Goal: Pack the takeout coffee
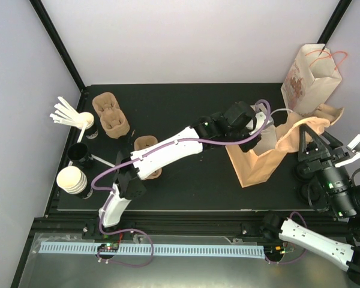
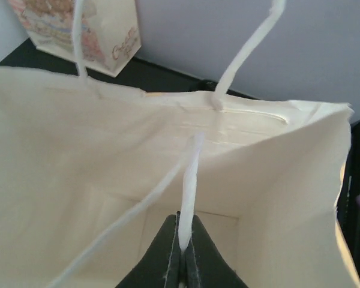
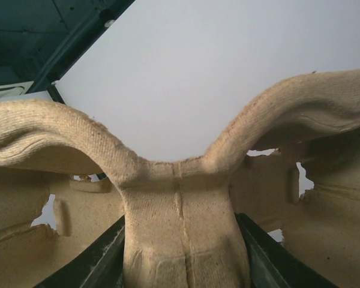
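L arm stretched across desk (image 1: 186,114); L end effector (image 2: 181,255) clamped on white handle (image 2: 189,180) of brown bag (image 1: 255,165). R end effector (image 3: 180,258) grips pulp carrier (image 3: 180,210) beside bag. Paper cups (image 1: 72,179) at desk's left edge.

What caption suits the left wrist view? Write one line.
Left gripper pinching one white handle of the open brown paper bag, camera looking down into it.
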{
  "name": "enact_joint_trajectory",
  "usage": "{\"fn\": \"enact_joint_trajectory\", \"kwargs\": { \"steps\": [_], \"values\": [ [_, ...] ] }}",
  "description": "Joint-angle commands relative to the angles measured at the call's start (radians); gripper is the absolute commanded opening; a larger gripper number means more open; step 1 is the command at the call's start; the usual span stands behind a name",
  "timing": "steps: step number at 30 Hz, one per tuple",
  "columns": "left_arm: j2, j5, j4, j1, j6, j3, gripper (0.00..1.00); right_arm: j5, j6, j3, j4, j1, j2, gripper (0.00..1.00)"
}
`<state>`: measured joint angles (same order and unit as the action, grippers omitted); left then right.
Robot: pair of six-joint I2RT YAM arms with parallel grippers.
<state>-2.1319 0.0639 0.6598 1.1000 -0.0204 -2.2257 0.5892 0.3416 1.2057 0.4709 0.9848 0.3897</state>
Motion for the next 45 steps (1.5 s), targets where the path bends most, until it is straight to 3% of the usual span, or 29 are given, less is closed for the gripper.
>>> {"fn": "enact_joint_trajectory", "kwargs": {
  "steps": [1,5,11,15,19,25,29,34,39,45],
  "values": [
    [0.096,-0.100,0.082,0.001,-0.019,-0.027,0.02,0.000,-0.014,0.000,-0.025,-0.005,-0.009,0.43],
    [0.260,-0.112,0.019,-0.001,-0.082,0.130,0.02,-0.024,-0.025,-0.002,-0.013,-0.005,0.007,0.43],
    [0.581,-0.143,-0.237,-0.023,-0.188,0.555,0.02,-0.091,-0.038,0.024,0.054,-0.005,0.070,0.43],
    [0.762,-0.067,-0.358,-0.061,-0.239,0.775,0.02,-0.187,-0.056,0.032,0.094,-0.005,0.116,0.43],
    [0.904,0.096,-0.440,-0.087,-0.217,0.957,0.02,-0.352,-0.078,0.090,0.196,-0.005,0.218,0.43],
    [1.064,0.146,-0.409,-0.092,-0.175,1.084,0.02,-0.399,-0.082,0.161,0.361,-0.005,0.373,0.43],
    [1.172,0.167,-0.389,-0.094,-0.158,1.135,0.01,-0.335,-0.074,0.131,0.353,-0.005,0.399,0.42],
    [1.279,0.190,-0.341,-0.094,-0.142,1.188,0.01,-0.378,-0.163,0.078,0.323,-0.005,0.410,0.42],
    [1.332,0.242,-0.372,-0.094,-0.147,1.279,0.02,-0.377,-0.209,0.099,0.398,-0.004,0.504,0.42],
    [1.335,0.281,-0.360,-0.094,-0.131,1.283,0.02,-0.329,-0.253,0.099,0.424,-0.003,0.538,0.43]
  ]
}}
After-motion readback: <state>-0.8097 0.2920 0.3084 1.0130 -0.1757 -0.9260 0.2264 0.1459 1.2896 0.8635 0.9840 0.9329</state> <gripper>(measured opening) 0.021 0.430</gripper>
